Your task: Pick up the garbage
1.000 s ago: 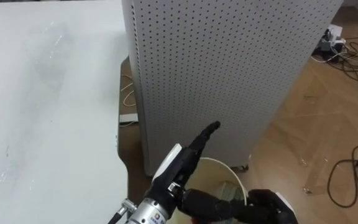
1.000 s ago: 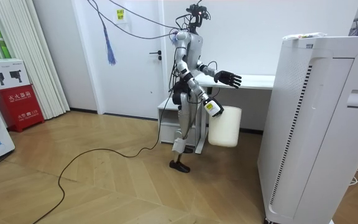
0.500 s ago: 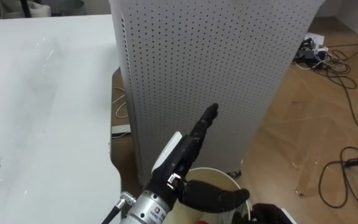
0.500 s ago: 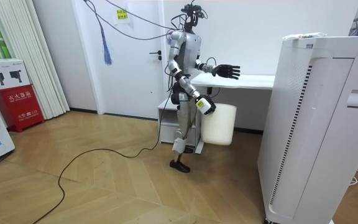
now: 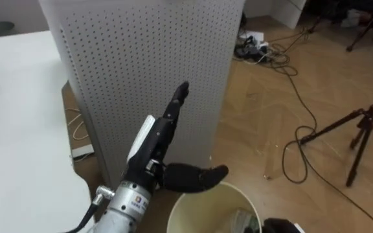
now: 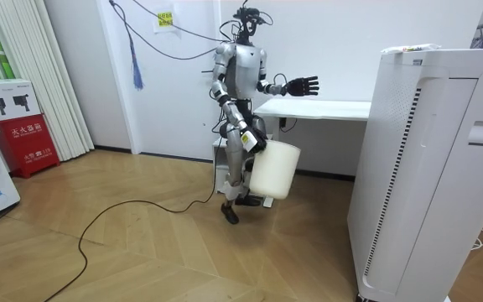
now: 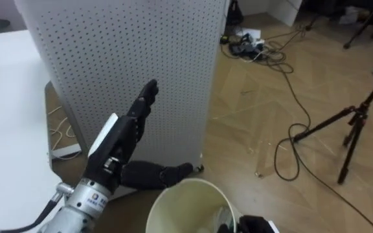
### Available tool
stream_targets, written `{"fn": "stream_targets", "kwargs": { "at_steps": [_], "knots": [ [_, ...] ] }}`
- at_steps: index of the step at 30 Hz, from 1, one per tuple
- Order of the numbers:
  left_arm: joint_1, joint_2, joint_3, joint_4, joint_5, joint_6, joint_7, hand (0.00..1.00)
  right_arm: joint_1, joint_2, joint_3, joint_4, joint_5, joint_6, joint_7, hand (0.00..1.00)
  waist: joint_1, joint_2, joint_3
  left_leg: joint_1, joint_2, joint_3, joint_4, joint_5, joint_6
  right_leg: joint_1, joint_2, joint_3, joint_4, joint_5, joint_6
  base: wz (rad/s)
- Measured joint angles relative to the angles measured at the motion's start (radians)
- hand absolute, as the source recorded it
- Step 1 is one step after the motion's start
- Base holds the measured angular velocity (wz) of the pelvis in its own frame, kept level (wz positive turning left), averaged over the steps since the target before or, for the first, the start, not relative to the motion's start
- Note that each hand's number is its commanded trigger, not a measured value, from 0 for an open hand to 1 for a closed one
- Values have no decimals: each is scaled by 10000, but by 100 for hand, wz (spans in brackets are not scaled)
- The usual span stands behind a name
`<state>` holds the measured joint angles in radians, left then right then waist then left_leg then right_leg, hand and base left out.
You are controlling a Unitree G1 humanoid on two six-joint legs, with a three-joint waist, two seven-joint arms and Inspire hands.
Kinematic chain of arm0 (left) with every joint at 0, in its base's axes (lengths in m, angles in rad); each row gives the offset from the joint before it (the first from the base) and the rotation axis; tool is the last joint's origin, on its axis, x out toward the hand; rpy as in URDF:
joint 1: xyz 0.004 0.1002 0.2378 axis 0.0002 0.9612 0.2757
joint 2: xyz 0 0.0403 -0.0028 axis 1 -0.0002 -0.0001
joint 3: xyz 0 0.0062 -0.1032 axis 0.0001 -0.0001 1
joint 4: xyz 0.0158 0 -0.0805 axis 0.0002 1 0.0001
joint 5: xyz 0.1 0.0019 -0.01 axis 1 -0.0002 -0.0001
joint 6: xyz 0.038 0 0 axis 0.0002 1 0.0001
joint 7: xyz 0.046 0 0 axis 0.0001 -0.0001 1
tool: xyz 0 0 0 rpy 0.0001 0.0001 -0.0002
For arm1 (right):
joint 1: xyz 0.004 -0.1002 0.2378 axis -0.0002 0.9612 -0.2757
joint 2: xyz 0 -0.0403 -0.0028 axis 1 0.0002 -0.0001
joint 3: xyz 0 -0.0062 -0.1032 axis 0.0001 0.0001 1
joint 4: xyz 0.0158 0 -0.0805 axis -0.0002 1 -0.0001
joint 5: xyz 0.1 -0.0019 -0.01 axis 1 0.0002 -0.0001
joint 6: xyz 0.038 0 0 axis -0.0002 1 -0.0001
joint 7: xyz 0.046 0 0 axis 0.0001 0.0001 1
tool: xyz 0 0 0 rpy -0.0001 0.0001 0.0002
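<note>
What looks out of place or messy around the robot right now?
The bin hangs tilted at the robot's side, off the floor. Loose cables sprawl tangled across the wood floor near a tripod. Nothing looks spilled or broken.

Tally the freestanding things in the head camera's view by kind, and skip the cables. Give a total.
Waste bin: 1
White table: 1
Tall white perforated unit: 1
Tripod: 2
Total: 5
</note>
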<state>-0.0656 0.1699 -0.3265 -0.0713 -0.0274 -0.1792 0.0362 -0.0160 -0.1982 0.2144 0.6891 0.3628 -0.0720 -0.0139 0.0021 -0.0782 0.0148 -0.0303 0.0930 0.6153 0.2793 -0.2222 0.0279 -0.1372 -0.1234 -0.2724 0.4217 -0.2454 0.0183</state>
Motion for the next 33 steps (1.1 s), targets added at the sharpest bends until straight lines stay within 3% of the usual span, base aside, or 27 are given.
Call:
{"fn": "stream_targets", "kwargs": {
  "at_steps": [1,3,8,9,11,13,18,22,28,33],
  "knots": [
    [2,15,15,0,2,1,-14,0,-46,38,1,0,41,0,19,100,62,29,-3,-239,4,-403,109,19,-27,9,137,22,-368,69,-232,-26],
    [9,2,77,0,5,11,-20,0,-101,166,0,-27,37,0,63,100,-5,89,-7,-466,48,-997,260,38,-55,-7,263,-18,-595,206,-377,-24],
    [53,-14,76,-166,16,-1,203,0,-92,75,-3,-93,-65,0,373,100,-218,229,-52,-419,135,-1078,317,56,-96,-65,349,20,-591,259,-455,-11],
    [156,-11,109,-187,17,-10,317,0,-93,60,-5,-101,-134,0,478,100,-204,262,-71,-393,134,-1146,337,62,-111,-156,383,236,-496,254,-479,-47],
    [427,-11,249,-282,251,-11,408,0,-84,41,-15,-122,-233,0,626,100,-1,338,-68,-380,84,-1713,415,15,-203,-234,409,264,-381,238,-531,-55],
    [633,-33,547,-348,839,-17,586,0,-78,33,-15,-150,-562,0,742,100,74,412,-70,-378,6,-2609,542,-42,-301,-231,511,432,-356,242,-592,-41],
    [758,-1,984,-643,1099,-341,1221,0,-37,-46,-15,-223,-598,0,926,100,79,474,-67,-248,-19,-2881,567,-79,-380,-205,695,765,-387,277,-654,-22],
    [762,7,1268,-766,1606,-598,1472,0,52,-38,-20,-261,-625,0,992,100,42,504,-68,-55,-31,-2905,408,-58,-416,-22,735,771,-502,284,-663,0],
    [771,101,1402,-1285,2208,-732,1786,0,409,-228,-40,-1234,-614,-10,1055,100,19,797,-85,236,-109,-2944,101,-51,-426,336,733,721,-812,330,-584,3],
    [769,125,1410,-1458,2380,-985,1976,0,414,-120,-40,-1404,-569,-34,982,100,27,836,-94,299,-172,-2960,0,-51,-426,424,688,714,-770,309,-519,0]
  ]
}}
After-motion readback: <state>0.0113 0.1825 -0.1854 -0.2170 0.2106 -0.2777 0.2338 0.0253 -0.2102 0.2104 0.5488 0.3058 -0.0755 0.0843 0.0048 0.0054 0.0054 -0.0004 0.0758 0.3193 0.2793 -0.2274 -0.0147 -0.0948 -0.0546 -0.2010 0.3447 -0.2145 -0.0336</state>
